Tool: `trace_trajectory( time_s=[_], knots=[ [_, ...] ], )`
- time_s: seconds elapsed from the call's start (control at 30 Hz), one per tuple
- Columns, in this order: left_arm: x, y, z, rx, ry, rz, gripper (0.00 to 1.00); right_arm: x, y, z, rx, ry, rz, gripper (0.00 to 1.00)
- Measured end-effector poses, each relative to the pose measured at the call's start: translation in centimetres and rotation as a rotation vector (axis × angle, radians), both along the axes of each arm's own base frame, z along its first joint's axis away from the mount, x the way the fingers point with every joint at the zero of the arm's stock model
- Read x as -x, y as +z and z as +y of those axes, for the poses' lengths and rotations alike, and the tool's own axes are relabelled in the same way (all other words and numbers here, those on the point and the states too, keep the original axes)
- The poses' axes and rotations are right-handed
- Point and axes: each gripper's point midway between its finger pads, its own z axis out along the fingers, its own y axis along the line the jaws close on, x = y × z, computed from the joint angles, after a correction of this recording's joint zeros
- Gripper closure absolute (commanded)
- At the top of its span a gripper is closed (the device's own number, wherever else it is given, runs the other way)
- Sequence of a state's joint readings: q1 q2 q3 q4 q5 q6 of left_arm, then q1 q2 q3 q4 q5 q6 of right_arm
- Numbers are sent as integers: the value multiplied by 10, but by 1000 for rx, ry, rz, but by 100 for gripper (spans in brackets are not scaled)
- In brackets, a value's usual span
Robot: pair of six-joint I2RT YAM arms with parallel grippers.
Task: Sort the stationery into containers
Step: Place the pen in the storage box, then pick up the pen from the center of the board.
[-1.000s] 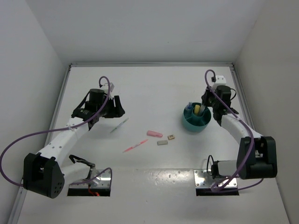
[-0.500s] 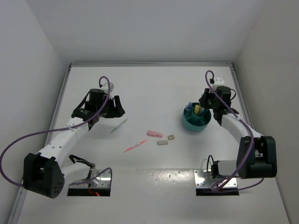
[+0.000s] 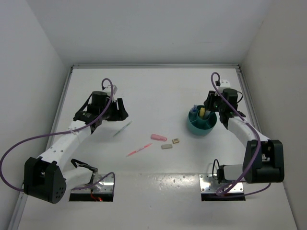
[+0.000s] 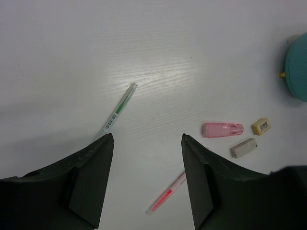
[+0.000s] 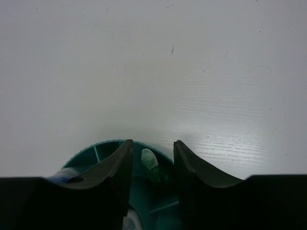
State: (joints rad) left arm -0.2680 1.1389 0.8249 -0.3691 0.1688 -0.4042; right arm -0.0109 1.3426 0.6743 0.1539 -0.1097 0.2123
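The teal cup (image 3: 201, 123) stands at the right with a yellow highlighter (image 3: 203, 113) and a blue-white marker (image 3: 193, 110) in it. My right gripper (image 3: 214, 103) hangs over the cup's far rim (image 5: 96, 146). It (image 5: 153, 142) is open, and a green stick (image 5: 149, 160) stands in the cup between the fingers, touching neither. My left gripper (image 4: 147, 135) is open over bare table. A white-green pen (image 4: 117, 111), a pink pen (image 4: 168, 195), a pink stick (image 4: 222, 129), a tan block (image 4: 261, 125) and a grey block (image 4: 243, 147) lie loose.
White walls close the table on the left, back and right. The loose items lie in a band across the middle (image 3: 159, 137), between the two arms. A purple cable loops off each arm.
The right jaws have spread apart, and the green stick now stands free in the cup. The left arm has not moved.
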Motion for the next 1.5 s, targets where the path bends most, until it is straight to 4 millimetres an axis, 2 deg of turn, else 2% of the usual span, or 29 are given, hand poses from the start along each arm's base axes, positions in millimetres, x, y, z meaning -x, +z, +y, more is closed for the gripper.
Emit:
trace_trajectory(
  time_s=[0.03,0.27,0.37,0.4,0.43,0.47,0.5,0.57,0.6,0.63,0.67,0.7,0.73,0.8,0.87,0.97,1.0,1.07,1.13,1.17,1.2,1.33,1.43,1.5],
  knots=[
    [0,0,0,0,0,0,36,0,0,0,0,1,0,56],
    [0,0,0,0,0,0,36,1,4,-3,4,1,-6,53],
    [0,0,0,-1,0,1,37,2,27,-4,30,14,-72,53],
    [0,-1,0,-1,0,3,48,2,40,-4,44,24,-111,63],
    [0,-2,0,1,2,6,64,3,56,-2,61,55,-158,77],
    [0,-2,0,1,1,8,85,4,74,4,76,102,-210,100],
    [0,-2,-1,5,2,10,100,6,92,10,95,149,-259,100],
    [0,-3,-2,0,-10,8,100,15,136,42,121,370,-360,100],
    [0,-3,-2,0,-13,8,100,18,144,51,132,430,-380,100],
    [0,-3,-2,1,-16,8,98,24,155,69,148,529,-401,92],
    [0,-3,-2,0,-16,9,87,29,161,90,158,634,-414,66],
    [0,-4,-2,-4,-18,8,71,36,161,110,157,727,-406,54],
    [-1,-4,-2,-4,-16,9,45,44,156,129,161,821,-388,43],
    [-1,-5,-1,-12,-12,7,35,62,132,165,140,994,-305,29],
    [-3,-5,1,-14,2,6,32,83,99,190,106,1125,-190,29],
    [-6,-5,7,-34,39,-3,32,114,50,216,80,1267,-11,49],
    [-7,-5,10,-44,56,-7,32,123,37,223,81,1304,35,60],
    [-10,-1,19,-62,110,-23,32,136,16,236,95,1363,103,73],
    [-13,6,31,-84,185,-51,31,144,-3,247,125,1393,169,79],
    [-14,11,38,-92,226,-69,28,145,-12,253,148,1401,200,79],
    [-15,17,45,-97,271,-89,27,145,-19,258,171,1402,221,78],
    [-16,36,68,-111,420,-157,20,143,-41,272,260,1381,284,53],
    [-15,44,79,-115,487,-184,20,143,-47,283,308,1365,297,45],
    [-15,46,83,-118,513,-192,18,141,-50,290,334,1353,303,45]
  ],
)
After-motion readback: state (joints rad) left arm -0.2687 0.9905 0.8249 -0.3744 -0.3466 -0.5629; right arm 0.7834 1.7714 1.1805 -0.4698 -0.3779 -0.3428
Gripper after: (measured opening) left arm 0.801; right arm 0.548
